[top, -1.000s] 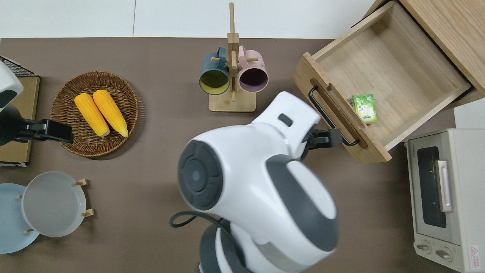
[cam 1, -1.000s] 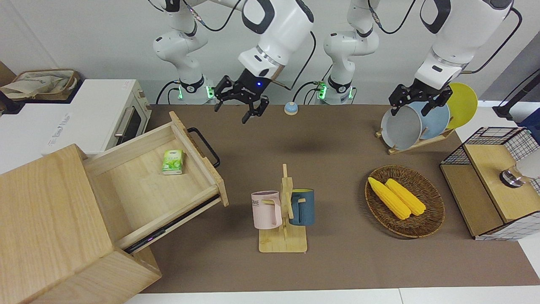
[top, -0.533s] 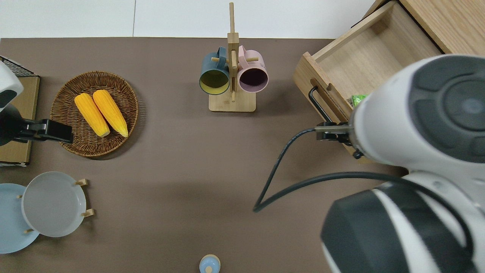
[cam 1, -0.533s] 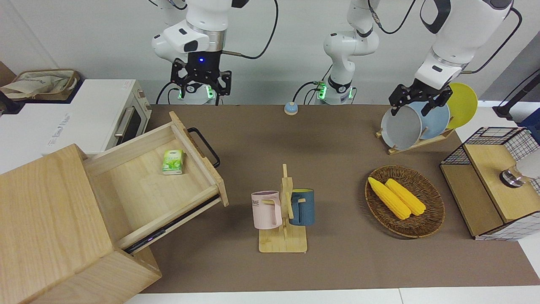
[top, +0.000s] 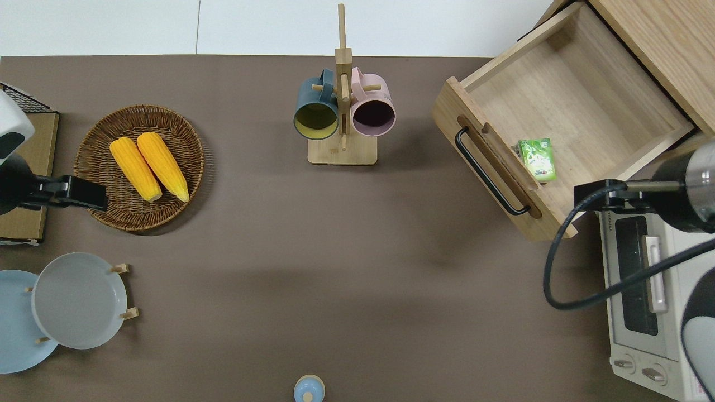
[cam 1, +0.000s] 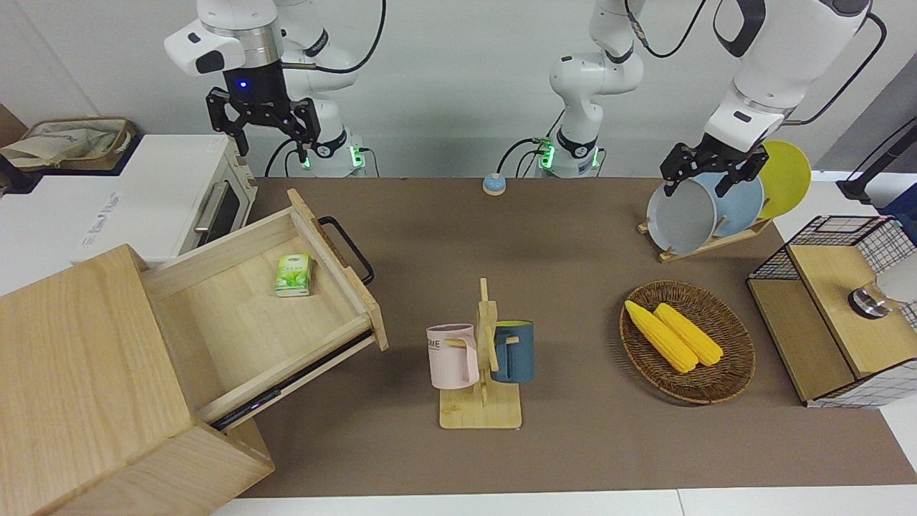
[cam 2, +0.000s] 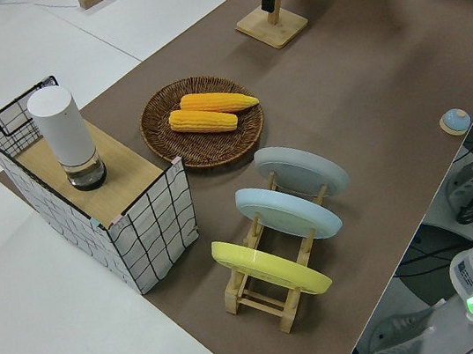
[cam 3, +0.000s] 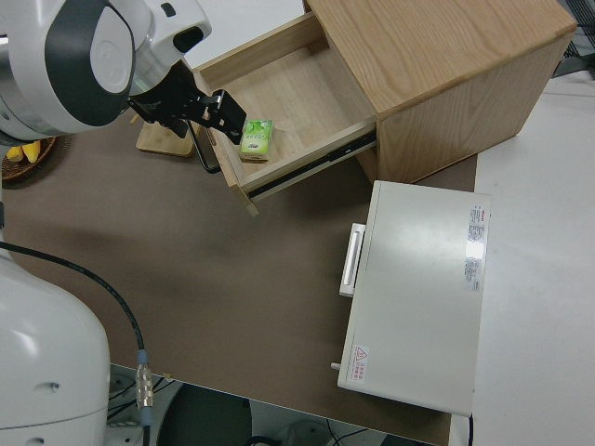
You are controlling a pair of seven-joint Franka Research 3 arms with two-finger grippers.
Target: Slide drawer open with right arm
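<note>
The drawer (cam 1: 236, 322) stands pulled far out of the big pale wooden box (cam 1: 79, 373). Its black loop handle (cam 1: 349, 249) is free, and also shows in the overhead view (top: 487, 170). A small green packet (cam 1: 294, 274) lies inside, near the drawer's front panel. My right gripper (cam 1: 271, 143), with the blue light on its wrist, is open and empty, raised high. In the overhead view only its wrist (top: 684, 195) shows, over the toaster oven's end next to the drawer's corner. The right side view shows the gripper (cam 3: 218, 111) overlapping the handle. My left arm is parked, its gripper (cam 1: 706, 179) open.
A white toaster oven (cam 1: 165, 193) stands beside the box, nearer to the robots. A mug rack (cam 1: 481, 358) holds a pink and a blue mug mid-table. A wicker basket (cam 1: 731, 373) with two corn cobs, a plate rack (cam 1: 709, 240) and a wire-grid cabinet (cam 1: 838, 308) fill the left arm's end, and a blue bell sits near the middle of the robots' edge.
My right arm has swung up and away from beside the drawer handle toward the toaster oven's end of the table, gripper empty. The drawer and the left arm have not moved.
</note>
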